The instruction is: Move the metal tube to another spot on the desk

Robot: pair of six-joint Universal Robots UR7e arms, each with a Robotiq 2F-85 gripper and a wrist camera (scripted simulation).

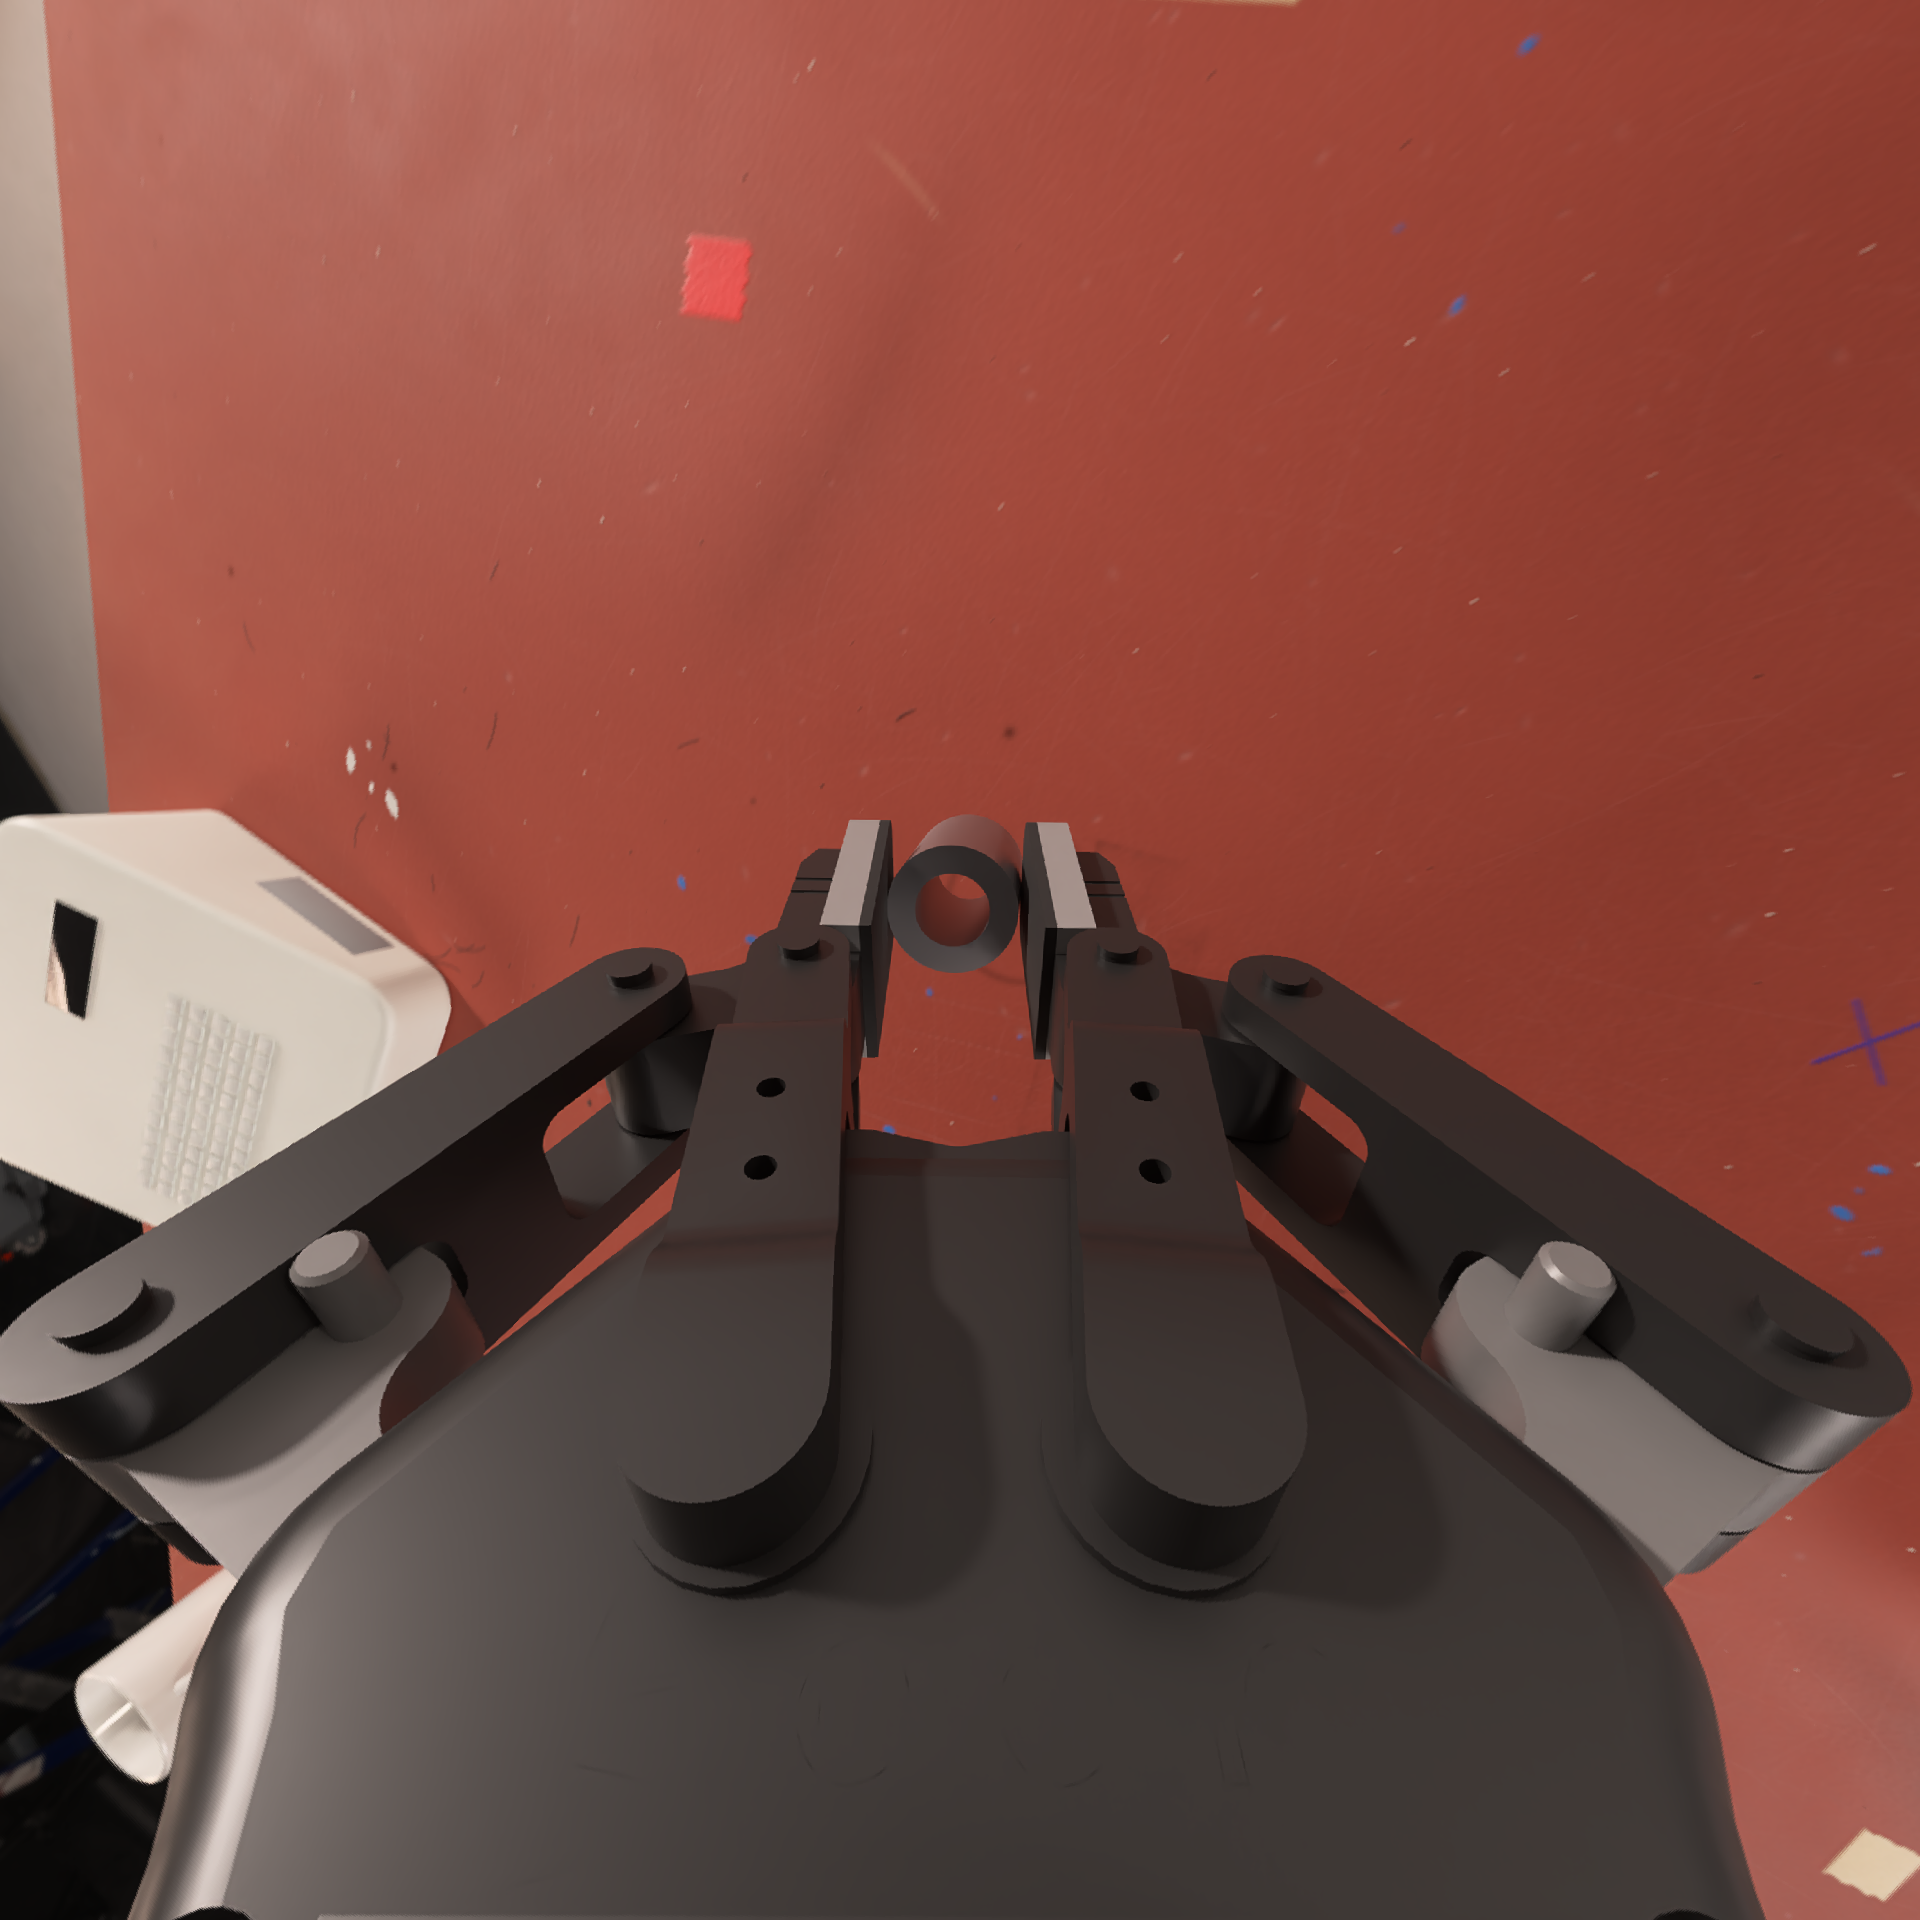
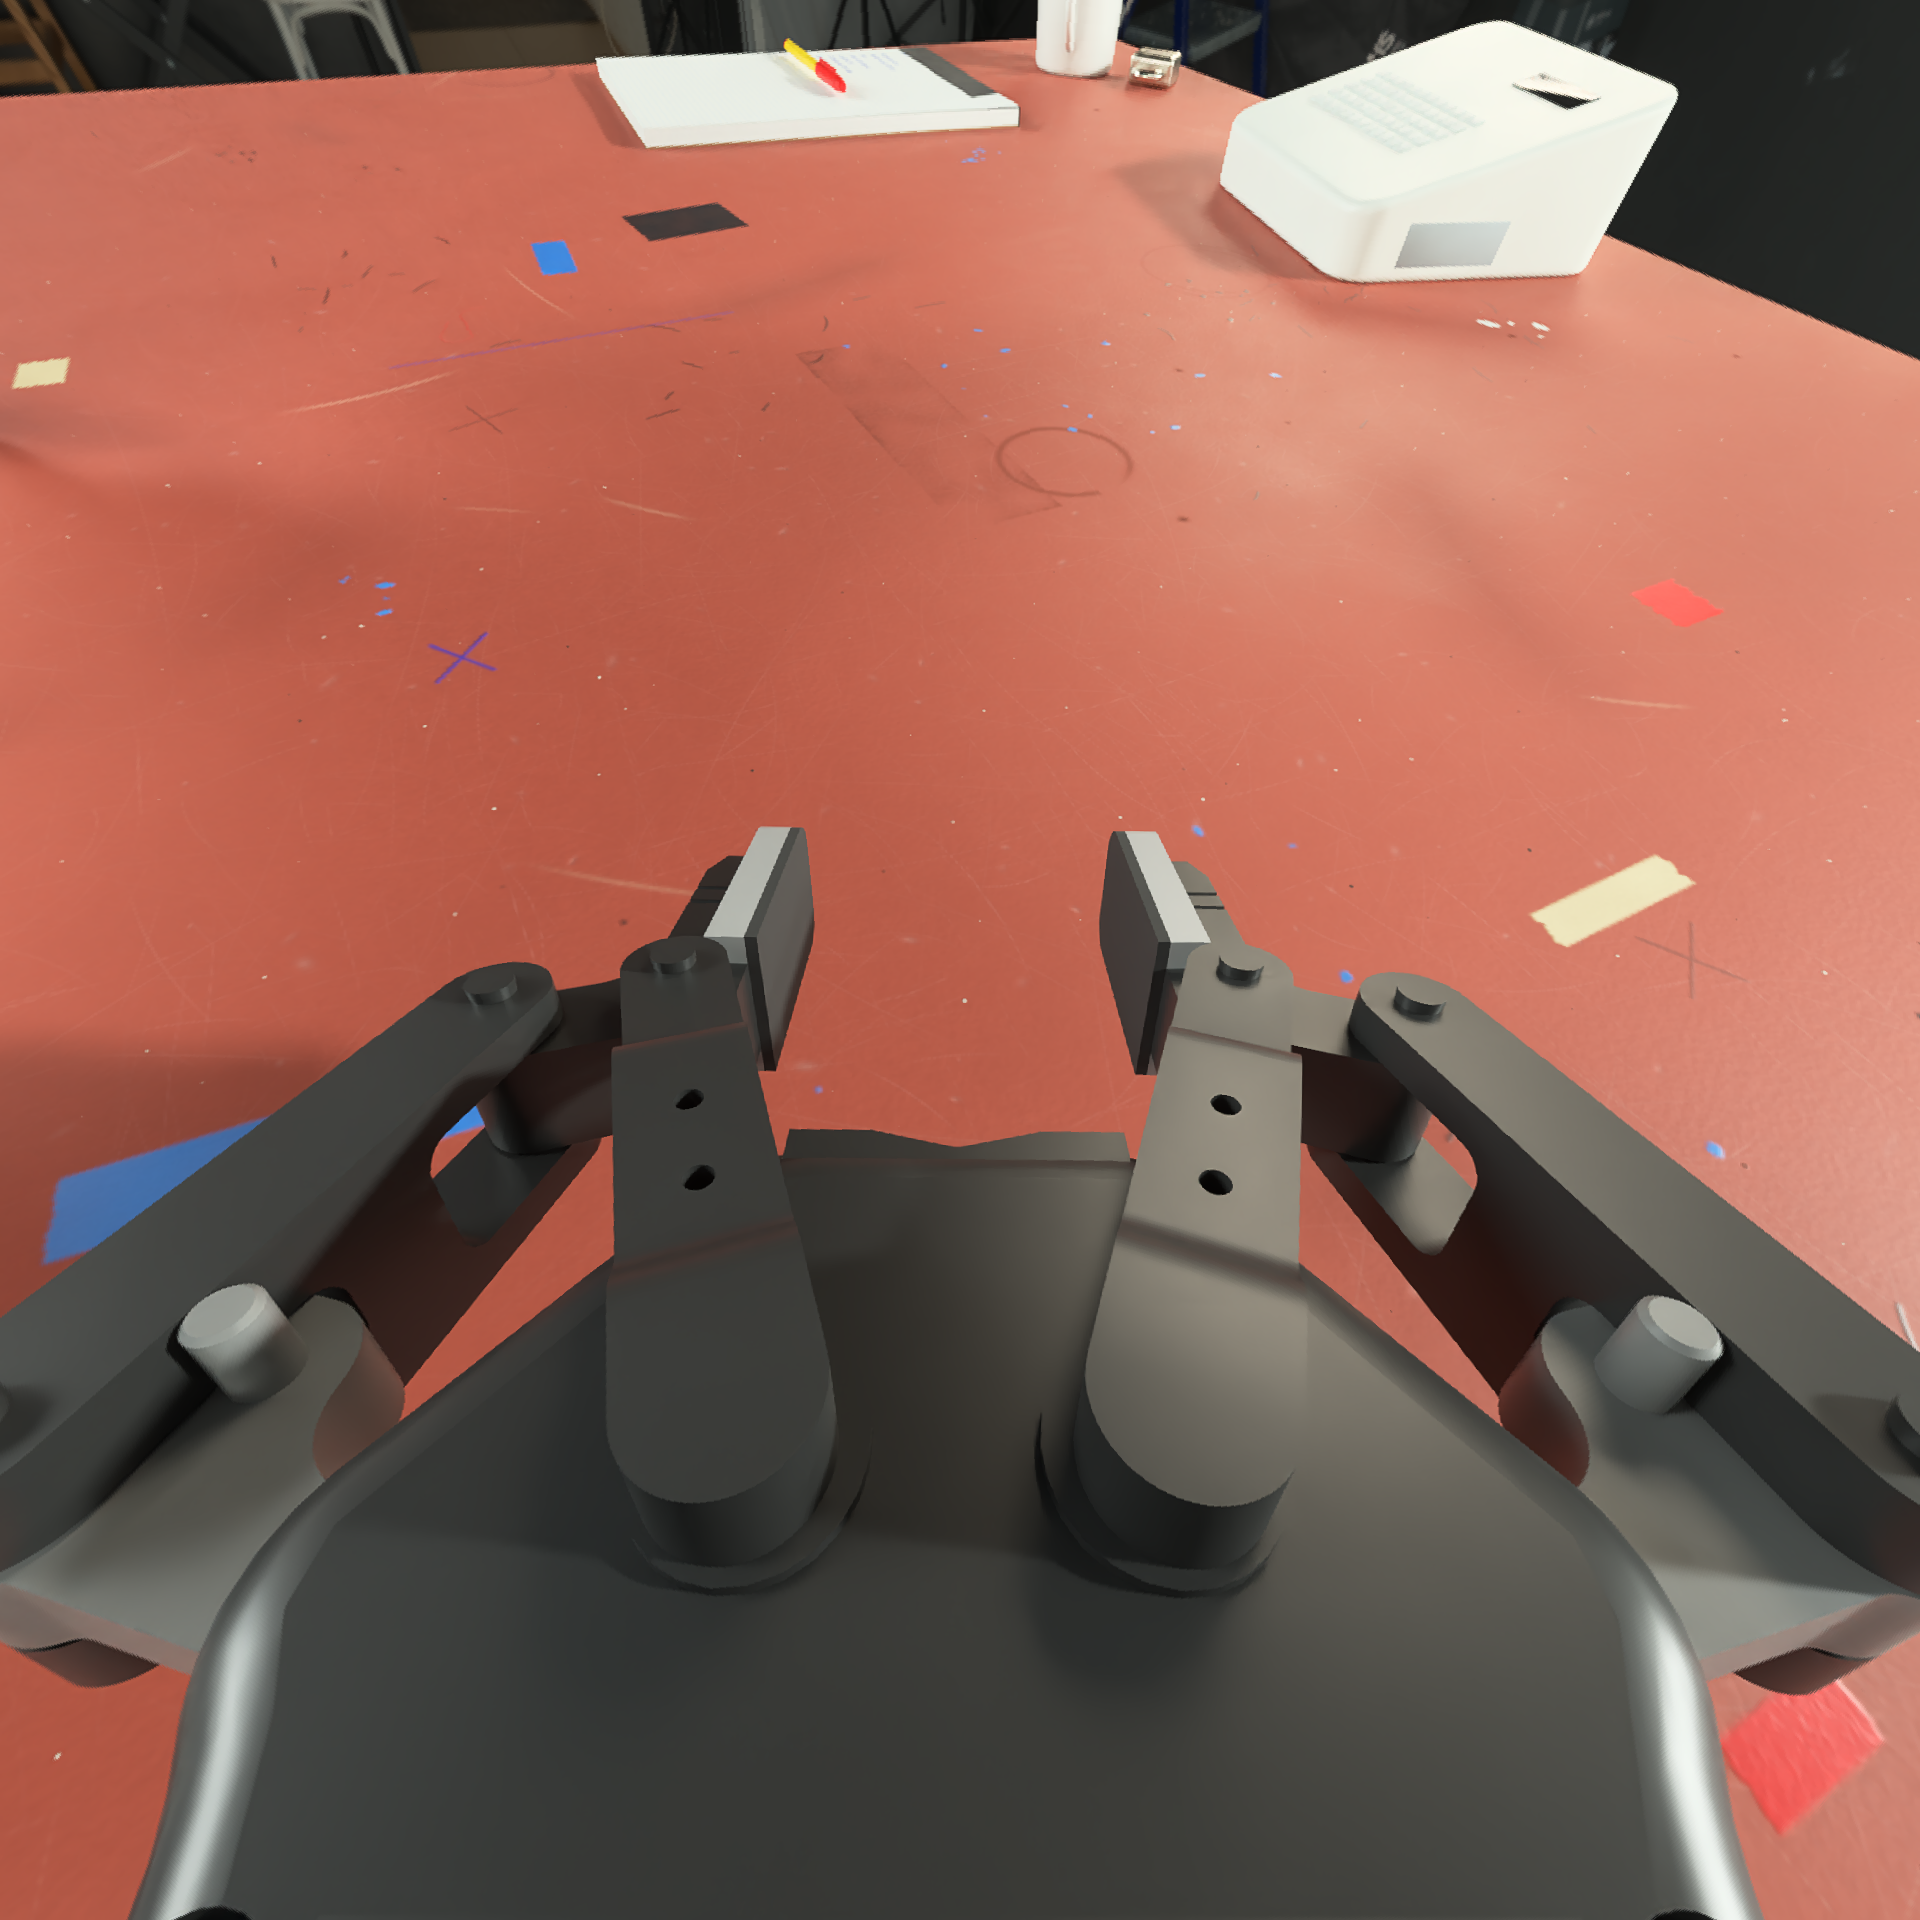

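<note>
The left gripper [image 1: 956, 914] has its two fingers clamped on the metal tube [image 1: 953, 906], one pad touching each side, and the left wrist view looks straight down the tube's bore, so the red desk [image 1: 1247, 520] shows through the hole. The tube is short, dark grey and thick-walled. Whether it rests on the desk or hangs just above it cannot be told from this angle (a faint shadow lies close beside it). It sits well in from the desk's edges, with the white box-shaped device [image 1: 197, 997] off toward the left edge of the tabletop.

Only the left wrist view shows the tube. It also catches a bright red tape square [image 1: 717, 275] farther out, a purple cross mark [image 1: 1865, 1039] toward the right, and a white cylinder [image 1: 130, 1704] low at the left, partly hidden behind the gripper body.

Over to the right wrist view: the right gripper [image 2: 956, 935] hangs over bare desk [image 2: 935, 644] with its fingers spread wide and nothing between them. This view alone takes in the far edge of the tabletop, where a white notepad [image 2: 800, 99] lies with a red and yellow pen [image 2: 816, 68] on top. The white device [image 2: 1444, 156] sits at the far right corner. Blue tape [image 2: 553, 257] and black tape [image 2: 684, 220] patches lie near the notepad.
</note>
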